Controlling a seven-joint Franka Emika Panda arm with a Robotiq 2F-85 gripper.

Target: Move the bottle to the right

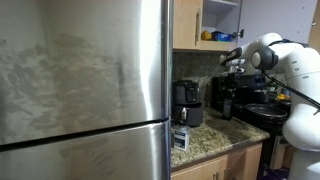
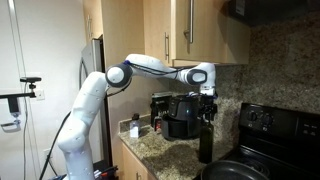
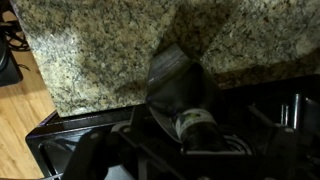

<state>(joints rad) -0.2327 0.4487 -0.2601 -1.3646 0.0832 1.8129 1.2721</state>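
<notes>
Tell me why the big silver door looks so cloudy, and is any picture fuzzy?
In an exterior view the steel fridge door catches smeary, cloudy reflections; in the wrist view the dark bottle is blurry up close, while the granite counter looks sharper.

No readable text, brand or number anywhere (print on the small box (image 1: pixel 181 136) too blurred).

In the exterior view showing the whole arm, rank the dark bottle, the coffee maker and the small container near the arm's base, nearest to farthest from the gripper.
1. Dark bottle: directly under the gripper.
2. Coffee maker: just beside the bottle, against the wall.
3. Small container: far along the counter, past the coffee maker.
</notes>
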